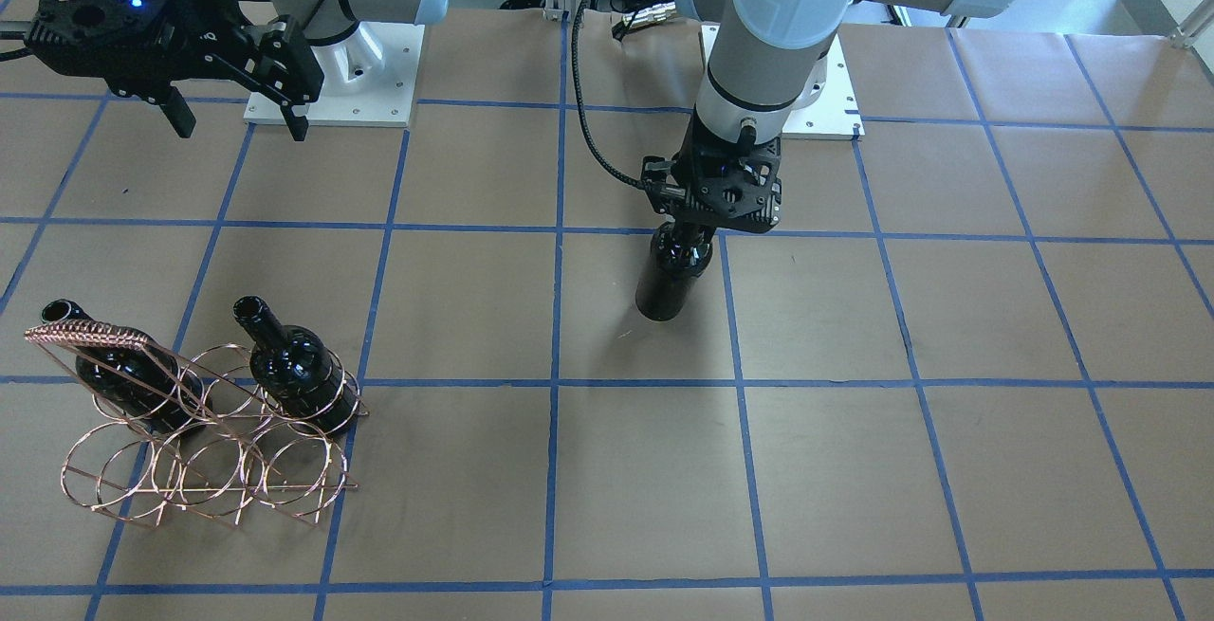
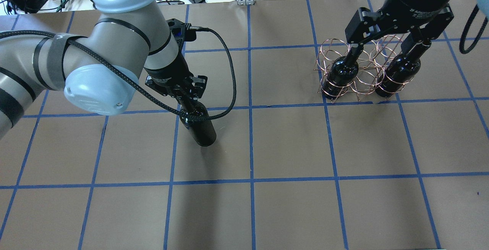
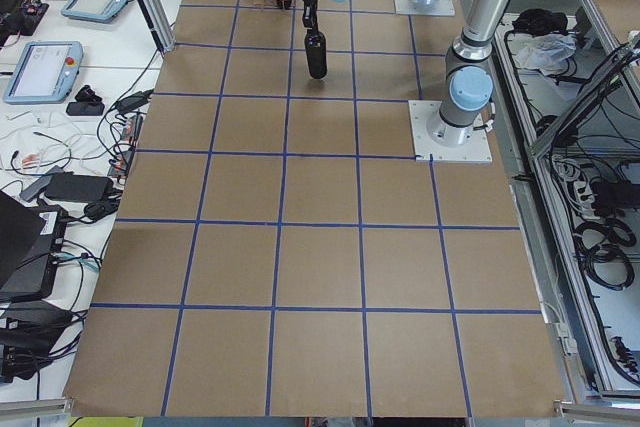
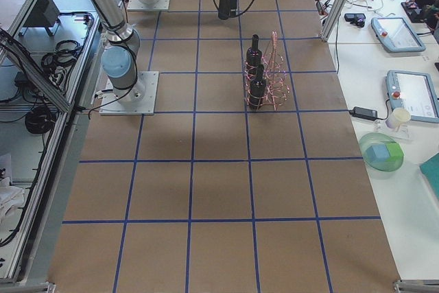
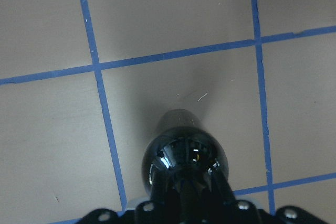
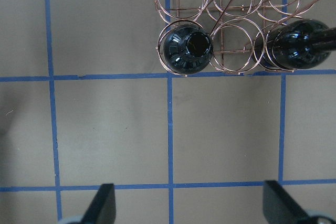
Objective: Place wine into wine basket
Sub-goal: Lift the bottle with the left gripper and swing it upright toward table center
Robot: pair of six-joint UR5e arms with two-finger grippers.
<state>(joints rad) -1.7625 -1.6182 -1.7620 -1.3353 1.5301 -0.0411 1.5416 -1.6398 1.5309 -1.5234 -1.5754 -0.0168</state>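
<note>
Gripping side, left gripper (image 2: 186, 105): closes from above on the narrow neck of a glossy near-black glass wine bottle (image 1: 671, 278) and holds it upright with only a slight lean.
Held bottle, place: out on the brown table mat with blue tape grid (image 2: 290, 147), away from every edge and well apart from the basket, on the left arm's side of it. Base touching the mat or just clear of it: cannot tell.
Idle side, right gripper (image 1: 237, 114): hangs high with fingers (image 6: 105, 205) spread wide and grips nothing. Hovers on the robot's side of the basket, not over the rings.
Basket, rose-gold thin-wire rack of round rings in two rows (image 1: 199, 455): stands toward the table edge opposite the robot, on the right arm's half.
Already in: one near-black bottle (image 2: 338, 75) and a second like it (image 2: 397, 73), upright in the two end rings of the row nearer the robot.
Free rings: the middle one between those two, plus all three of the far row.
Progress: by the look of it well past halfway, with two bottles seated and the third gripped but not yet brought across.
Left to do: probably carry it over, centre it above a free ring, lower and let go.
Risk: tight fit between the seated bottles and a light rack likely to shift if nudged.
</note>
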